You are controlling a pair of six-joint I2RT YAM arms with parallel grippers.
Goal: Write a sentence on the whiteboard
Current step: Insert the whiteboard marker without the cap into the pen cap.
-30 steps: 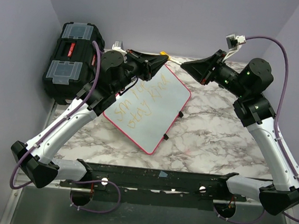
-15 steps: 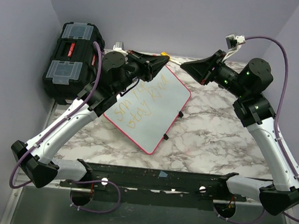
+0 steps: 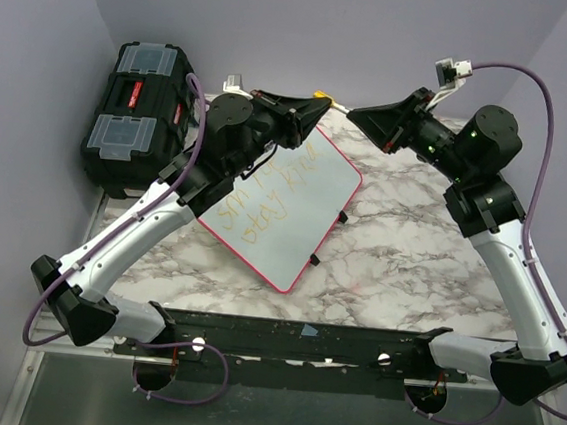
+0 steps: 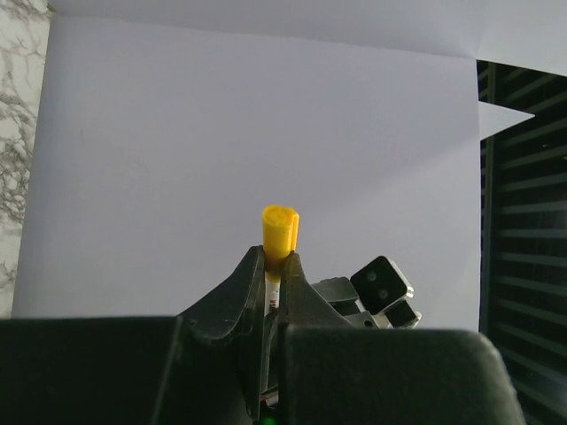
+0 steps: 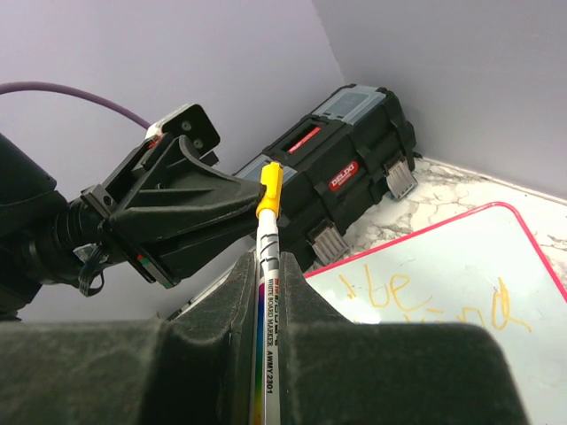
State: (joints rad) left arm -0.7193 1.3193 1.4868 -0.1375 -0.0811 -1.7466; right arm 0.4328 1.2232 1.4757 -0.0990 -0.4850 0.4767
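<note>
The whiteboard (image 3: 311,190) with its pink-red frame lies tilted on the marble table; it also shows in the right wrist view (image 5: 461,266). The sentence (image 3: 262,205) runs across it in two yellow lines, partly seen in the right wrist view (image 5: 399,292). Both grippers meet in the air above the board's far corner. My right gripper (image 3: 359,116) (image 5: 268,266) is shut on the white marker (image 3: 341,108) (image 5: 267,292). My left gripper (image 3: 316,110) (image 4: 275,261) is shut at the marker's yellow cap (image 4: 280,230) (image 5: 270,189).
A black toolbox (image 3: 138,108) with a red latch stands at the far left beside the board, also in the right wrist view (image 5: 350,168). Purple walls close the back and both sides. Small black clips (image 3: 342,217) sit on the board's right edge.
Both grippers have risen and come together. The left arm swung up and right, and its fingers now meet the capped end of the marker held by the right gripper.
</note>
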